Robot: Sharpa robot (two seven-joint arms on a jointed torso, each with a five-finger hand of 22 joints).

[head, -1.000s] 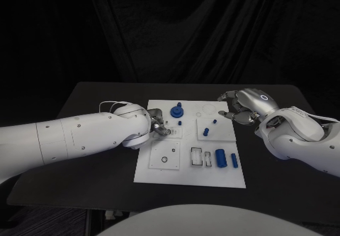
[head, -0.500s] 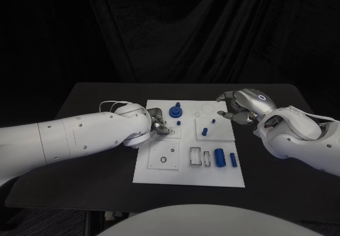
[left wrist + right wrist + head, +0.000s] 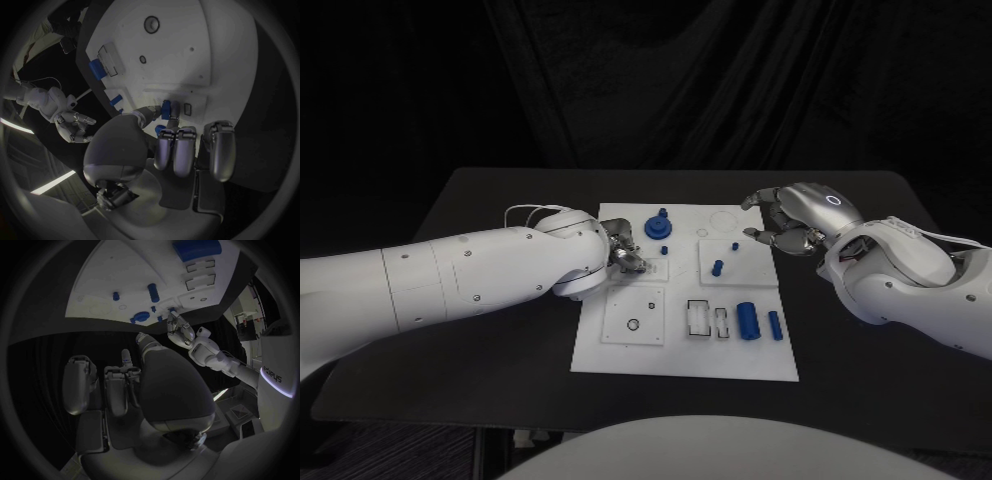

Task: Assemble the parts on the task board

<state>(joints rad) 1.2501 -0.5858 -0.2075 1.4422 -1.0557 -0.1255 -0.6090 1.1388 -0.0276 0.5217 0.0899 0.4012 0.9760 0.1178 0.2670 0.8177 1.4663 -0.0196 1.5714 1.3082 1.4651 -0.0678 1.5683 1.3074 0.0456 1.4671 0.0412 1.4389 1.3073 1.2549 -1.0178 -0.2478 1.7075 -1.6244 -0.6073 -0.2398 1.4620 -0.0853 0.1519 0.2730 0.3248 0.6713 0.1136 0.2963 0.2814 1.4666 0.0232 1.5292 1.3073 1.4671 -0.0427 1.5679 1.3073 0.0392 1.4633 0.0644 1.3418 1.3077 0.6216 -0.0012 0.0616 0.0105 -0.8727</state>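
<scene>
The white task board (image 3: 678,345) lies mid-table. My left hand (image 3: 620,250) hovers over its near-left upper corner. In the left wrist view the thumb and a finger pinch a small blue part (image 3: 165,109) beside a slot in the board (image 3: 187,50). My right hand (image 3: 783,222) hangs at the board's far right corner, fingers curled in with nothing in them. On the board stand a blue gear with a peg (image 3: 659,226), a small peg (image 3: 664,249), a taller peg (image 3: 717,267), a fat cylinder (image 3: 749,320) and a bar (image 3: 775,324).
The black table (image 3: 488,200) runs bare to the left and right of the board. Rectangular slots (image 3: 698,317) and a round hole (image 3: 635,324) sit in the board's near half. The right wrist view shows my left hand (image 3: 178,330) over the board (image 3: 125,270).
</scene>
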